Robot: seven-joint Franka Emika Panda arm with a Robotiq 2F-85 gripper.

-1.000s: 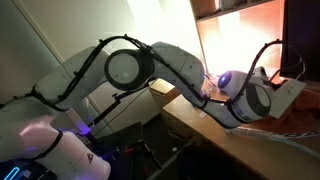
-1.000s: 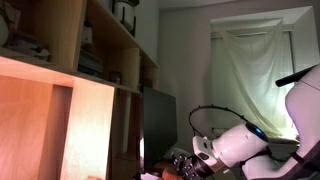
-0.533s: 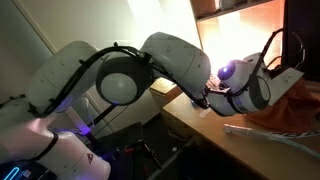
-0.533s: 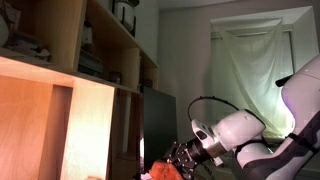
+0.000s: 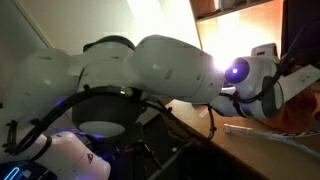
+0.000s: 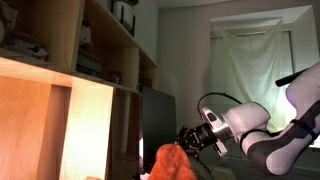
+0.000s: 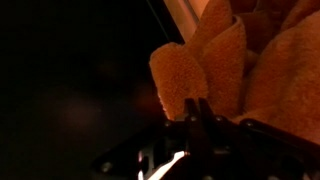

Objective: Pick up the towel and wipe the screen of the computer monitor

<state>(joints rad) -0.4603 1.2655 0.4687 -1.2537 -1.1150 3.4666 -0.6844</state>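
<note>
The orange-red towel [image 7: 232, 58] fills the upper right of the wrist view in thick folds. My gripper [image 7: 196, 102] is shut on its lower edge, the two fingers pressed together. In an exterior view the towel [image 6: 172, 164] hangs in a bunch below and left of the gripper [image 6: 189, 140], just in front of the black computer monitor [image 6: 158, 118]. In an exterior view the towel [image 5: 303, 113] shows at the right edge under the gripper [image 5: 297, 84], and the dark monitor [image 5: 304, 30] stands above it.
A wooden shelf unit [image 6: 95, 60] with several items rises beside the monitor. A curtained window [image 6: 250, 70] lies behind the arm. The wooden desk edge [image 5: 225, 150] runs under the wrist, with a white cable [image 5: 262, 134] on it. The arm's big elbow [image 5: 150, 75] blocks much of that view.
The arm has swung and lifted: the towel has risen from the desk in the gripper and now hangs in front of the monitor's lower part. The gripper stayed shut.
</note>
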